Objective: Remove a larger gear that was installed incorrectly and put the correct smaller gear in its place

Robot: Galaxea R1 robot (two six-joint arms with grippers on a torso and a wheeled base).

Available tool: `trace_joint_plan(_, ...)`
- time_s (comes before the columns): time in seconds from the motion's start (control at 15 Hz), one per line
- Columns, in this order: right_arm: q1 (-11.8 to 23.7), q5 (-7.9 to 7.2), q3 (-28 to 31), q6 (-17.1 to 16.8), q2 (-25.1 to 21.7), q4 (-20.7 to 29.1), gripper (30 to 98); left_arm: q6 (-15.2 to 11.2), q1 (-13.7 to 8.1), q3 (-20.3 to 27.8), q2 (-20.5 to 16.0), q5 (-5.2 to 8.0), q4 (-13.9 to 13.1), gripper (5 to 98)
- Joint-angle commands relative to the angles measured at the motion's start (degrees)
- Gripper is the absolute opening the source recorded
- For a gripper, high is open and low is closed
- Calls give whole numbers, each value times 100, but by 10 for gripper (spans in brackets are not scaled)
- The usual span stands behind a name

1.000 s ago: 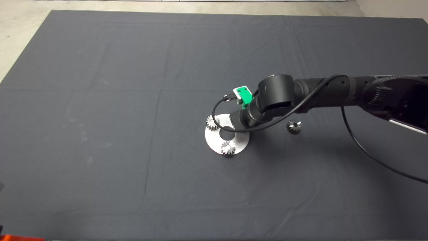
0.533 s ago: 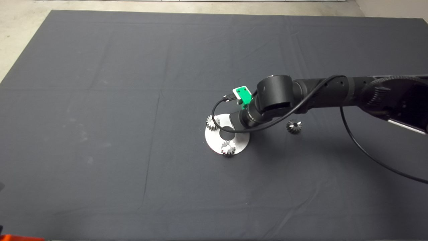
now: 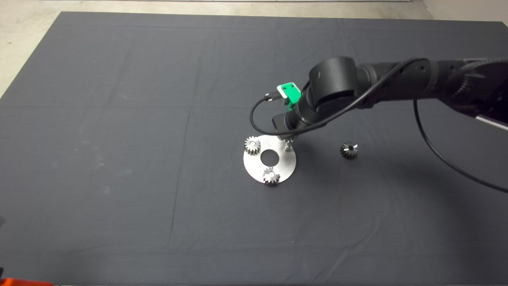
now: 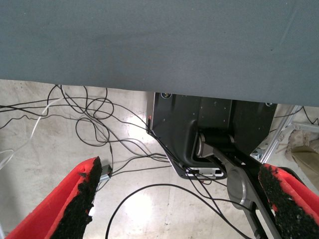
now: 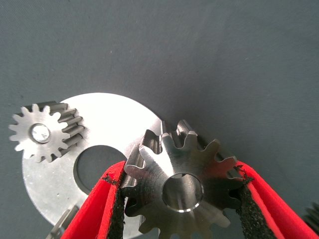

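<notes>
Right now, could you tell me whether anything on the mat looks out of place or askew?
Nothing looks damaged. The right gripper holds the larger gear above the round plate, leaving one post bare beside two silver gears. The smaller gear lies alone on the mat.

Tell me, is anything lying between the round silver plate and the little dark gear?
Nothing. In the head view, only bare dark mat separates the silver plate from the smaller gear.

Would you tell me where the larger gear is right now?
The larger gear is clamped in the right end effector, lifted above the round plate's right edge, left of the smaller gear.
</notes>
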Motion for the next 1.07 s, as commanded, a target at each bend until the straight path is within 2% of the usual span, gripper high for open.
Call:
trace_joint_plan(0.0, 446, -443, 19, 58, -73, 548, 477, 18, 2, 87, -10, 13, 40, 794)
trace_joint_plan(0.07, 437, -447, 18, 67, -181, 565, 476, 18, 2, 87, -10, 13, 40, 794)
trace_joint_plan(0.27, 318, -442, 88, 52, -911, 565, 476, 9, 2, 87, -10, 13, 40, 794)
trace_joint_plan(0.47, -140, -450, 678, 49, -1769, 548, 476, 9, 2, 87, 8, -5, 40, 794)
trace_joint_plan(0.67, -397, -450, 1239, 49, -2515, 522, 475, -8, 2, 87, 69, -172, 40, 794)
trace_joint_plan(0.8, -468, -450, 1362, 40, -2730, 522, 475, -26, 2, 87, 104, -260, 40, 794)
trace_joint_plan(1.0, -477, -450, 1435, 40, -2780, 522, 474, -26, 2, 87, 105, -266, 42, 794)
